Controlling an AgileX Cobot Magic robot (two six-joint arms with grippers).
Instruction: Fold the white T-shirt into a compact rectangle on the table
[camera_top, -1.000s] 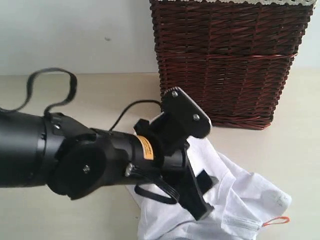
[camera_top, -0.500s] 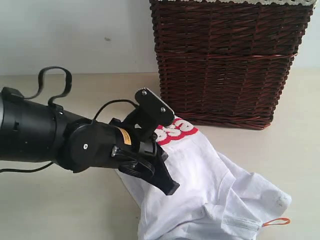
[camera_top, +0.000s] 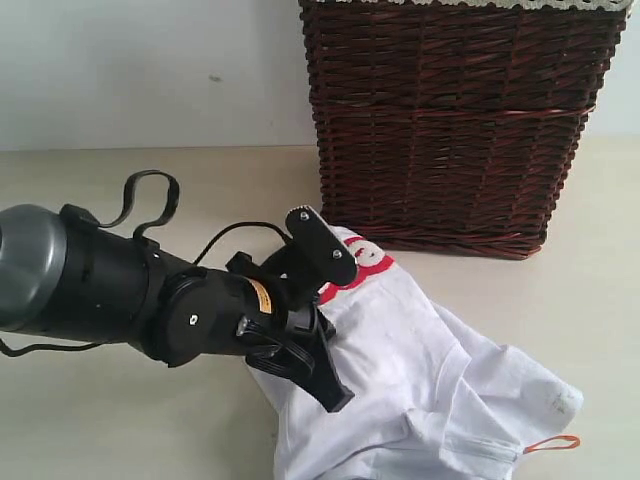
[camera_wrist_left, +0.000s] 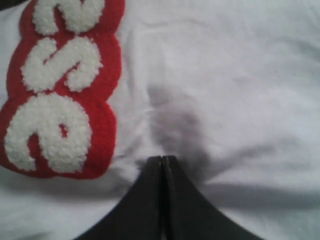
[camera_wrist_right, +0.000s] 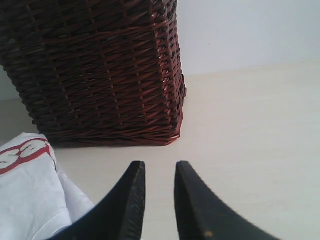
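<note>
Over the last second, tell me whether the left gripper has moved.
Yes. The left gripper has shifted left, away from the wicker basket, its jaws shut above the white T-shirt.

We look at a plain pale wall (camera_top: 150, 70), bare but for one small dark speck (camera_top: 215, 77). Against it stands a tall dark brown wicker basket (camera_top: 450, 120) with a strip of pale trim along its top rim (camera_top: 450, 4). The basket sits on the table (camera_top: 120, 420), a smooth beige top that meets the wall in a straight line. The light is soft and even, and we see only a faint shadow along the foot of the basket.
</note>
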